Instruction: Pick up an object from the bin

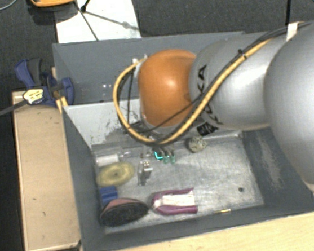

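The arm (264, 75) reached into the bin (246, 156) from the right, its thick silver link crossing the far right corner. Its wrist, under the orange cover (166, 87) and looped with yellow-and-black cable, was bent down towards the floor. The claw (152, 161) hung low under that cover, just right of the pale yellow disc (116, 173) and a little farther back. The cover hid most of it, so I could not tell whether it was apart or together, and nothing showed clamped in it.

Nearest below it, just right of the disc, stood a small grey metal piece (144, 172). I could not tell whether it lay loose or belonged to the claw. A green-lit spot (164, 157) showed a bit farther right.

In front of the disc lay a dark oval brush (122, 212) with a blue thing (107, 196) touching its back edge. Right of the brush was a purple-and-white handled thing (174, 202). Behind the disc lay a small clear piece (107, 158). Well to the disc's right, near the back wall, sat a small round thing (195, 144).
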Available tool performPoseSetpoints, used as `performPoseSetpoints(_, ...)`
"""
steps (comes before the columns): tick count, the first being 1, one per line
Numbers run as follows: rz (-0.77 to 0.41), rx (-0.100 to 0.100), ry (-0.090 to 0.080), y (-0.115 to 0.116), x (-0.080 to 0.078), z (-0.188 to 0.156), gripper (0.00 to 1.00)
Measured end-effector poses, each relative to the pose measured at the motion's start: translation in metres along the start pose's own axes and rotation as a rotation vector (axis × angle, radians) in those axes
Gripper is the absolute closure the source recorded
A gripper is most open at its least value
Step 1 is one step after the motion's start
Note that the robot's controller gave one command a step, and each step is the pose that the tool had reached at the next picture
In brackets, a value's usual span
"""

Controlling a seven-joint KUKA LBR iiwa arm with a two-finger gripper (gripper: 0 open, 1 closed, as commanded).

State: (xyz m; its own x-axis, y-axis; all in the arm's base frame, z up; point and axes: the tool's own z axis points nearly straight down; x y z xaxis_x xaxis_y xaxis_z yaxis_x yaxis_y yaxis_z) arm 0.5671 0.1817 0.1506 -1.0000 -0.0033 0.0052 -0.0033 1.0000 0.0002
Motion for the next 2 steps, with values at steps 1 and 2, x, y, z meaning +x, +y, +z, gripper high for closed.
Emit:
performPoseSetpoints(1, -0.131, 0.003, -0.006, 0.053, -0.018, 0.083, 0.00)
performPoseSetpoints(2, 0.049, -0.003, -0.012, 0.046, -0.020, 0.049, 0.00)
